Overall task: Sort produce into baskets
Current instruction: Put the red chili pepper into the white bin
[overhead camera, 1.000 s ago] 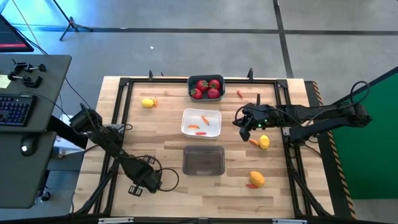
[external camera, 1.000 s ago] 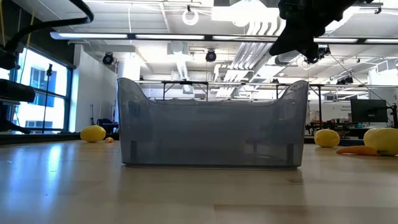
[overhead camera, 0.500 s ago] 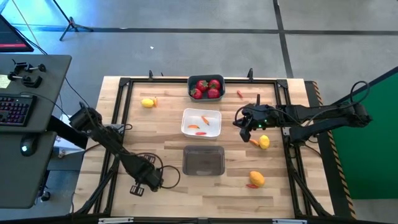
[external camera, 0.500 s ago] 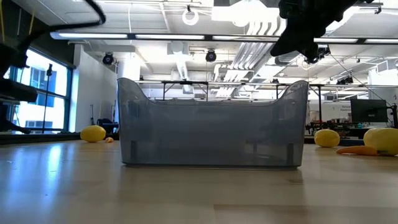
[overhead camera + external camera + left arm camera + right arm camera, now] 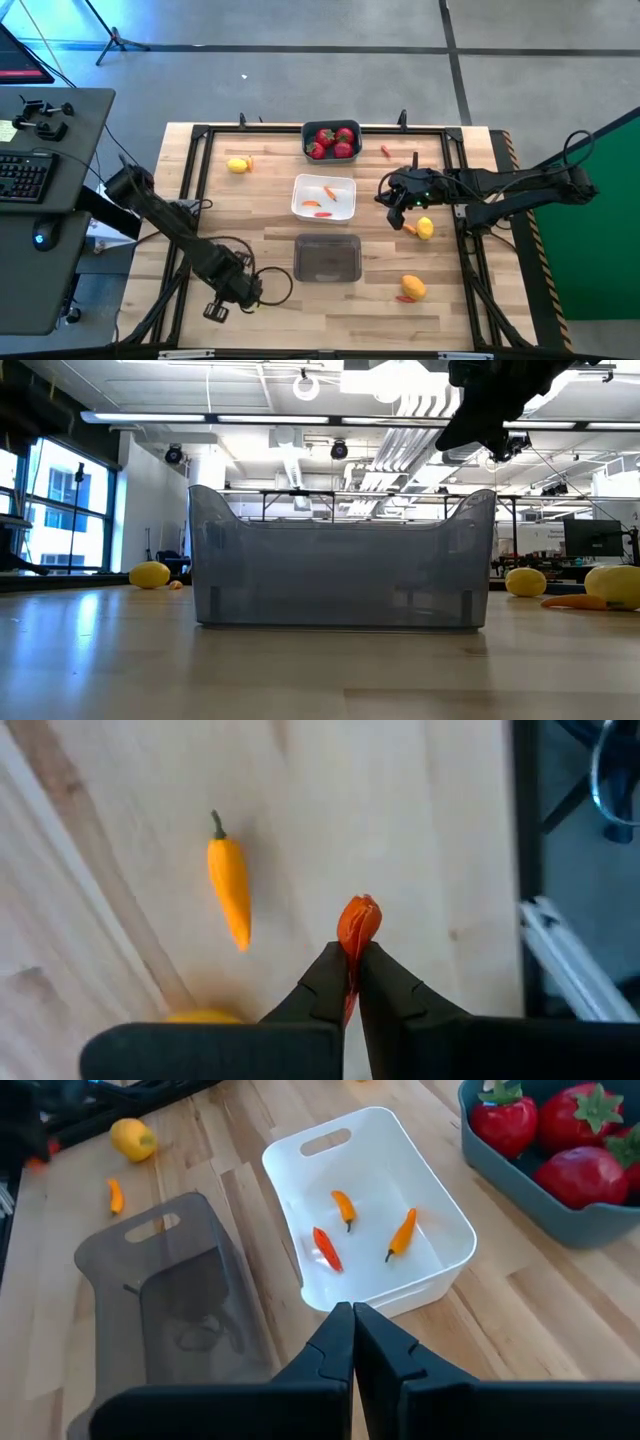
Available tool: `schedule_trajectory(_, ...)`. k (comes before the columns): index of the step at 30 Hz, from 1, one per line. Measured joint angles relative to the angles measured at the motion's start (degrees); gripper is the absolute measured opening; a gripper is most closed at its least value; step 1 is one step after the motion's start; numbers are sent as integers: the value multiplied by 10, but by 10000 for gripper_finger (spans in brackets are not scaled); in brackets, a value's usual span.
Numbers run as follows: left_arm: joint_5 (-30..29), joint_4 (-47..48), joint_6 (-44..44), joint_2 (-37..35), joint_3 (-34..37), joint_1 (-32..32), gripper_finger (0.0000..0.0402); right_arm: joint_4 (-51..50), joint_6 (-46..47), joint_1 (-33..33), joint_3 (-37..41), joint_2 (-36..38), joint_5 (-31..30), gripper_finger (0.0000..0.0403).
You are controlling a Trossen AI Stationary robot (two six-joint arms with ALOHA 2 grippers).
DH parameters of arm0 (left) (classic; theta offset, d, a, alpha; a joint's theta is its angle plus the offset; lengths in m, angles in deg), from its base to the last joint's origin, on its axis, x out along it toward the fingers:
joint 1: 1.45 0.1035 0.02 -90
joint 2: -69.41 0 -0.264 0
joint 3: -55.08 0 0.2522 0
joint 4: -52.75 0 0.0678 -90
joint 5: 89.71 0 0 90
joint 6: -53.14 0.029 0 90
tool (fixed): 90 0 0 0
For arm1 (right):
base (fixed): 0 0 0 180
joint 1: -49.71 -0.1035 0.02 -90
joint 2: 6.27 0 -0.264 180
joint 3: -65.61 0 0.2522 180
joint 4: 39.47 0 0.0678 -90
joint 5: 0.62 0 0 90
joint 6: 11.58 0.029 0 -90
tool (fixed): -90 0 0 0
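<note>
Three baskets (image 5: 326,196), four strawberries (image 5: 333,141) (perhaps five)

Evenly and brightly lit from overhead. Glaring ceiling lights (image 5: 400,385) in the low view, with sheen on the table (image 5: 320,670). Soft, short shadows under the white bin (image 5: 370,1210). Blurred near fingers (image 5: 385,995) in wrist views. Slight edge distortion.

Pale matt wood table (image 5: 260,215); glossy white plastic bin (image 5: 430,1200), translucent grey plastic bin (image 5: 340,560).
</note>
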Motion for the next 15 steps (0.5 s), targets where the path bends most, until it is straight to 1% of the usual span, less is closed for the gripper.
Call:
schedule_trajectory(3,0,56,0,-19,-32,23,1,0,-19,0,0,0,0,0)
schedule_trajectory(7,-6,86,-5,-55,-55,87,1,0,-25,0,0,0,0,0)
schedule_trajectory(11,-40,72,-7,-83,-62,180,0,0,-37,0,0,0,-3,0)
schedule_trajectory(15,-50,31,21,-79,-70,285,0,0,-38,5,0,0,-13,0)
